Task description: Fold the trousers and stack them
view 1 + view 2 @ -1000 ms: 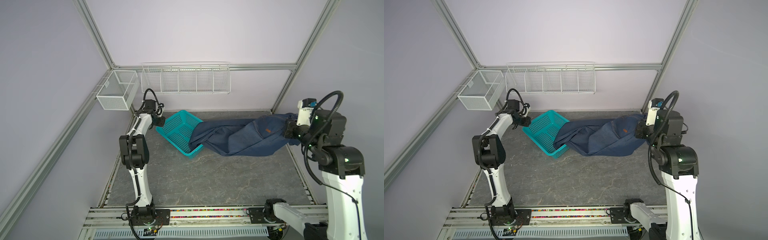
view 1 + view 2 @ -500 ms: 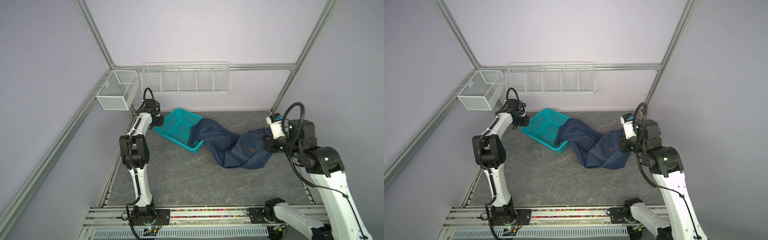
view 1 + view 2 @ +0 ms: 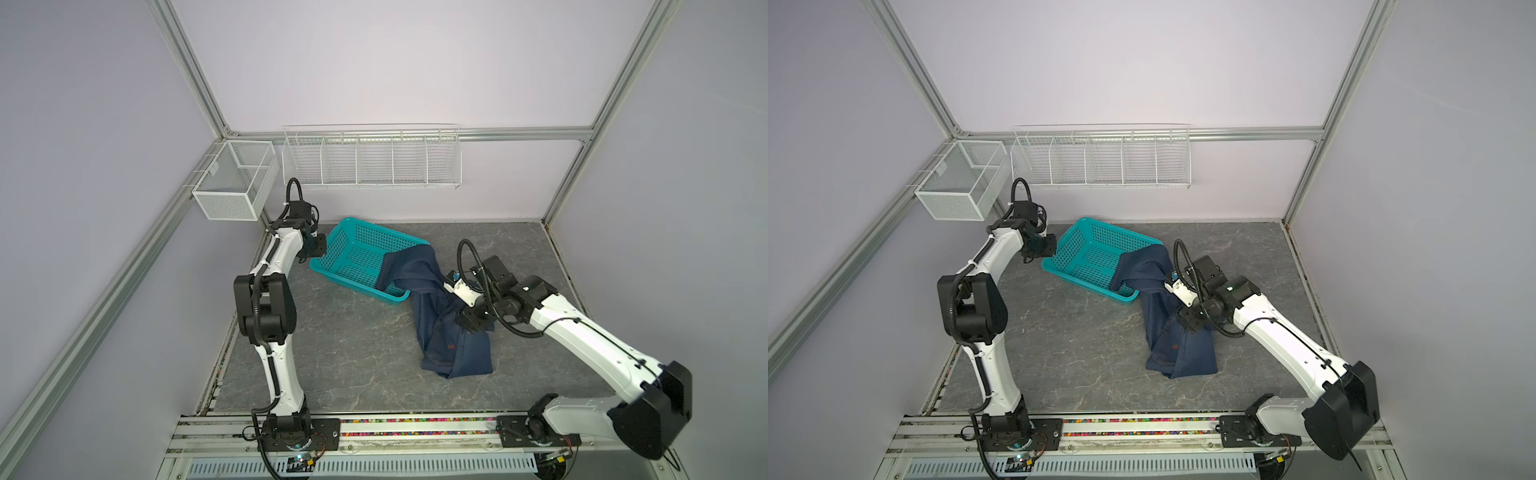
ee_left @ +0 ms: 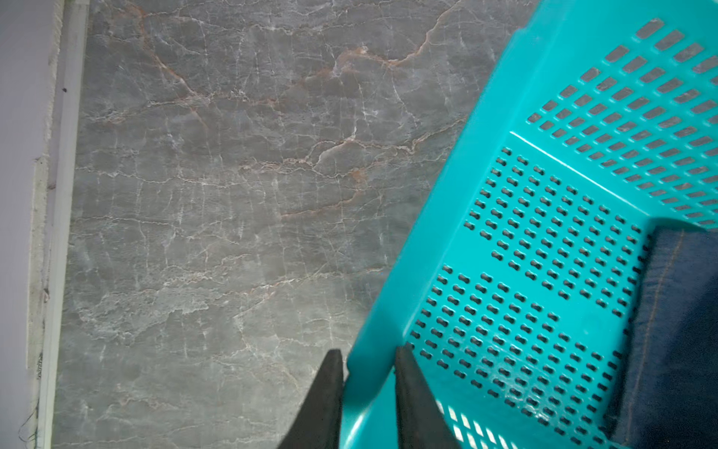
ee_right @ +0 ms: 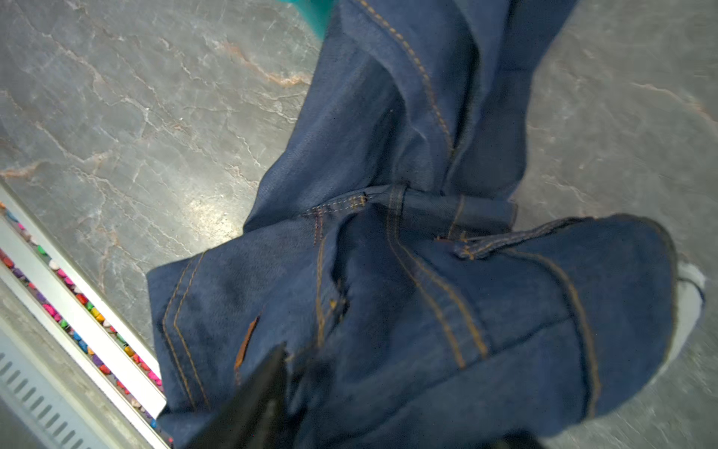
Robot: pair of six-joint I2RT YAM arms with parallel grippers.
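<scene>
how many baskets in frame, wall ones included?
3: teal basket on the table, white mesh bin on the left rail, long wire rack on the back wall. None look hidden.

One pair of dark navy jeans (image 3: 469, 357), with one tan patch (image 3: 449, 346) showing on them. One teal basket (image 3: 353, 266). Two white-and-black robot arms, the left arm (image 3: 266, 307) and the right arm (image 3: 582, 336). Each arm ends in one gripper, the left gripper (image 4: 368, 350) and the right gripper (image 3: 473, 328), two in all. One white mesh box (image 3: 232, 187). One white wire rack (image 3: 374, 166), divided into five compartments. One grey marbled worktop (image 3: 332, 353) beneath them all.
</scene>
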